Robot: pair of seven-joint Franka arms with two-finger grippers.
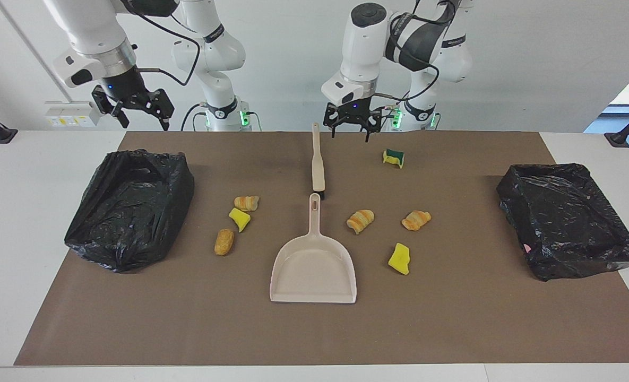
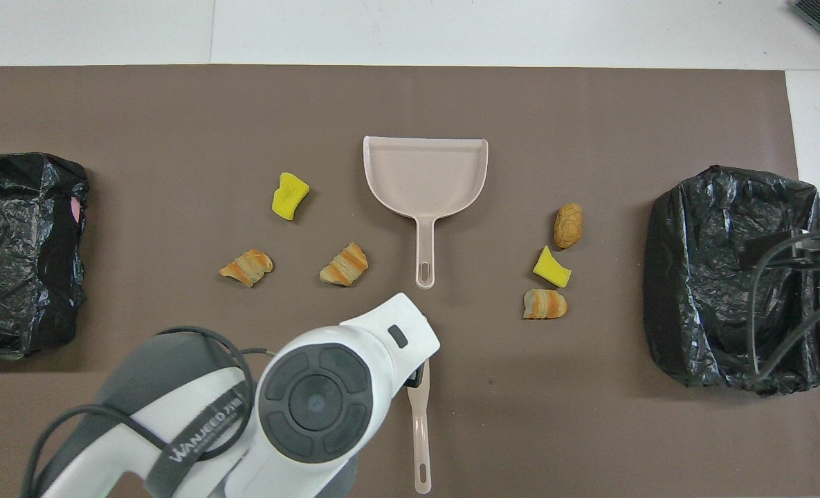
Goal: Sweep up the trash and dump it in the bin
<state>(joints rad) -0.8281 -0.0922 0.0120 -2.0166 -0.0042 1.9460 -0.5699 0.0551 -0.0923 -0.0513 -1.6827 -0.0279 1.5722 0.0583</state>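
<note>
Several bits of trash lie on the brown mat: a green-yellow sponge (image 1: 394,157), striped breads (image 1: 360,220) (image 1: 416,219) (image 1: 247,202), yellow sponges (image 1: 399,259) (image 1: 239,218) and a brown nugget (image 1: 224,241). The beige dustpan (image 1: 314,265) lies mid-mat, and the beige brush (image 1: 318,159) lies in line with its handle, nearer the robots. My left gripper (image 1: 350,135) hangs open near the brush's head end, holding nothing. My right gripper (image 1: 143,118) waits open, raised near the bin (image 1: 128,209) at the right arm's end. In the overhead view the left arm hides the green-yellow sponge and part of the brush (image 2: 420,443).
A second bin lined with a black bag (image 1: 566,220) stands at the left arm's end of the table. The mat (image 1: 452,329) ends in white table on all sides. Cables trail from both arms.
</note>
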